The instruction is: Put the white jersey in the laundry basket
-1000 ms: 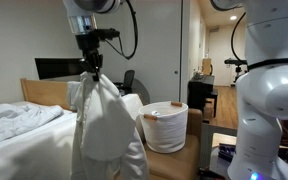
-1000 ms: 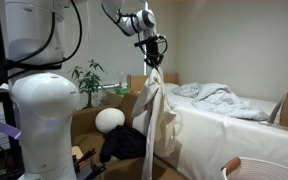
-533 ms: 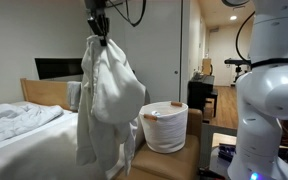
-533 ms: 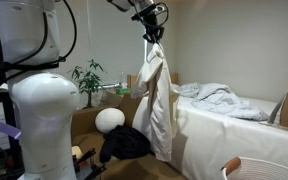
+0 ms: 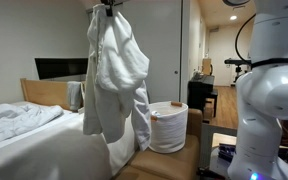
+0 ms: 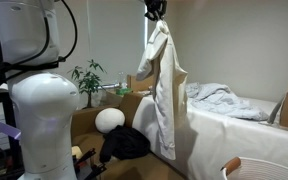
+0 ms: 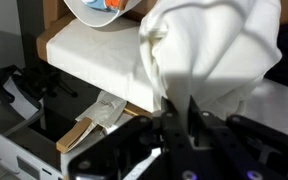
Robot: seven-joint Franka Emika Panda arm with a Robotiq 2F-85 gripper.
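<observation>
The white jersey (image 5: 114, 70) hangs full length from my gripper (image 5: 108, 8), which is at the very top of both exterior views and shut on its upper bunch. The same jersey (image 6: 164, 90) dangles from the gripper (image 6: 156, 8) beside the bed, its hem well off the floor. In the wrist view the cloth (image 7: 214, 50) is pinched between the fingers of the gripper (image 7: 179, 112). The laundry basket (image 5: 167, 125), round and white with tan handles, stands on a brown sofa to the right of the jersey and lower; in the second exterior view only its rim (image 6: 246, 168) shows at a bottom corner.
A bed with a rumpled white sheet (image 5: 14, 120) (image 6: 219, 98) lies beside the hanging jersey. A large white robot body (image 5: 269, 100) (image 6: 44, 110) fills one side. A potted plant (image 6: 87, 78) is in view, and a white ball (image 6: 109, 120) and a black cloth (image 6: 124, 145) sit on the brown sofa.
The gripper has risen to the top of the exterior views, lifting the jersey higher, and it has drifted slightly toward the basket. The grip stays shut.
</observation>
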